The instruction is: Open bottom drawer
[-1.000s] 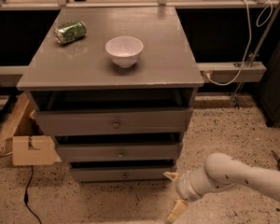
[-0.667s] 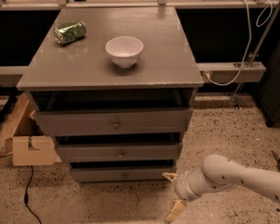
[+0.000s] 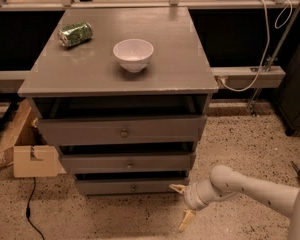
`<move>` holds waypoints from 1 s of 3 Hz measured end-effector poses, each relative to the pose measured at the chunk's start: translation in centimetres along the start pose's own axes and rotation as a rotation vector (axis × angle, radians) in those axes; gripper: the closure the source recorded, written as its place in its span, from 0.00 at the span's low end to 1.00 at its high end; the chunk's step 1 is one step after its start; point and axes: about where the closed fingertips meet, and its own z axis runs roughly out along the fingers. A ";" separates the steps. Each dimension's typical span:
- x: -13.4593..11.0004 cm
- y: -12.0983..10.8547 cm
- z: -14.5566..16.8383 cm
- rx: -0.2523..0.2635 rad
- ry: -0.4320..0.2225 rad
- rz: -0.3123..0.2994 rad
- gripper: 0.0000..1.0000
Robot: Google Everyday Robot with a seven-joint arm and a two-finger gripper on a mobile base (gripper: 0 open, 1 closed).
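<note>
Pincer low near floor, fingers spread, holding nothing. Bottom drawer is the lowest of three grey fronts; pincer sits by its right end, apart from knob. Bowl and green can on tabletop.

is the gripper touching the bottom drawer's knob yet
Apart. The camera view shows the open gripper low at the right end of the bottom drawer, with bare front panel between it and the knob.
</note>
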 end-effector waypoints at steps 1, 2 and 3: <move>3.0 -3.4 3.6 0.027 -0.022 -0.059 0.00; 3.0 -3.4 3.6 0.028 -0.022 -0.059 0.00; 4.3 -4.6 5.1 0.056 0.010 -0.093 0.00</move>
